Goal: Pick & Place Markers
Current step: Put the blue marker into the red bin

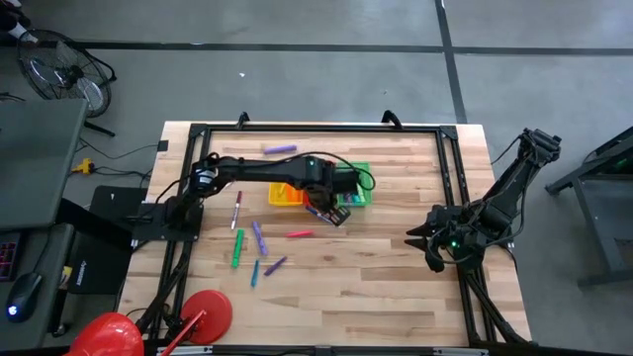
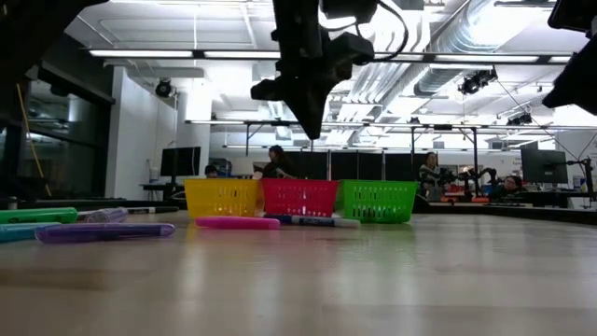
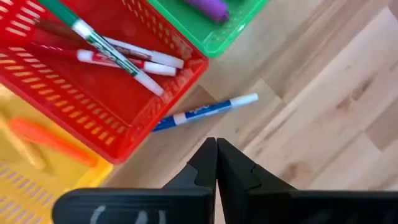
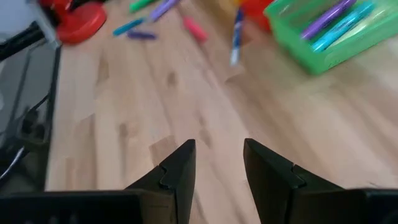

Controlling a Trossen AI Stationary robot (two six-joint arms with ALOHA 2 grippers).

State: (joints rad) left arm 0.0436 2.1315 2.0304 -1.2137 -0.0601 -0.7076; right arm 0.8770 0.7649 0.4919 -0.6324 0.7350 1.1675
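Three mesh baskets stand mid-table in a row: yellow [image 1: 285, 196], red [image 3: 93, 74] and green [image 1: 358, 186]. The red one holds red-and-white markers [image 3: 124, 59] and a green one; an orange marker [image 3: 50, 140] lies in the yellow, and a purple marker [image 3: 208, 6] in the green. A blue marker with a white cap [image 3: 205, 111] lies on the wood beside the red basket. Several more markers [image 1: 259, 235] lie scattered left of centre. My left gripper [image 3: 216, 163] hangs shut and empty above the blue marker, well off the table [image 2: 310, 126]. My right gripper [image 4: 219, 158] waits open at the table's right [image 1: 427, 247].
A purple marker [image 1: 280, 149] lies near the far edge. A black frame rail [image 1: 316, 129] runs around the tabletop. Red round objects [image 1: 206, 312] sit at the near left corner. Bare wood spreads between the baskets and my right gripper. People sit in the room behind [image 2: 276, 161].
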